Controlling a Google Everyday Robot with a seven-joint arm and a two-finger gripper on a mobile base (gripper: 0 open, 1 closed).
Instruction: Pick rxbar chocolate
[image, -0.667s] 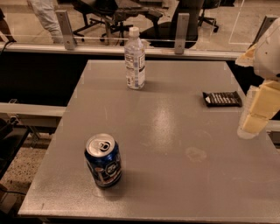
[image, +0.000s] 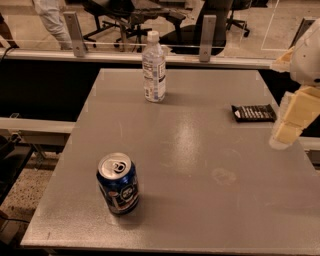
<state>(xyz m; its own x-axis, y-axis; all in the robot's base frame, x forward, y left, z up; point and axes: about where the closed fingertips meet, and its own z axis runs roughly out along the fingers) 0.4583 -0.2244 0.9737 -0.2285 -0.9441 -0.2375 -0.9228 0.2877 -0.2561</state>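
1 rxbar chocolate (image: 253, 113) flat near table (image: 190, 210) right edge; pincer (image: 285, 134) just beside, opening unclear.

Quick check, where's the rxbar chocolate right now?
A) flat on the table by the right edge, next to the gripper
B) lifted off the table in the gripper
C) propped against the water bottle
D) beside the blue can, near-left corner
A: the rxbar chocolate lies flat on the table by its right edge. The gripper hangs just to its right, and the water bottle and blue can stand well away.
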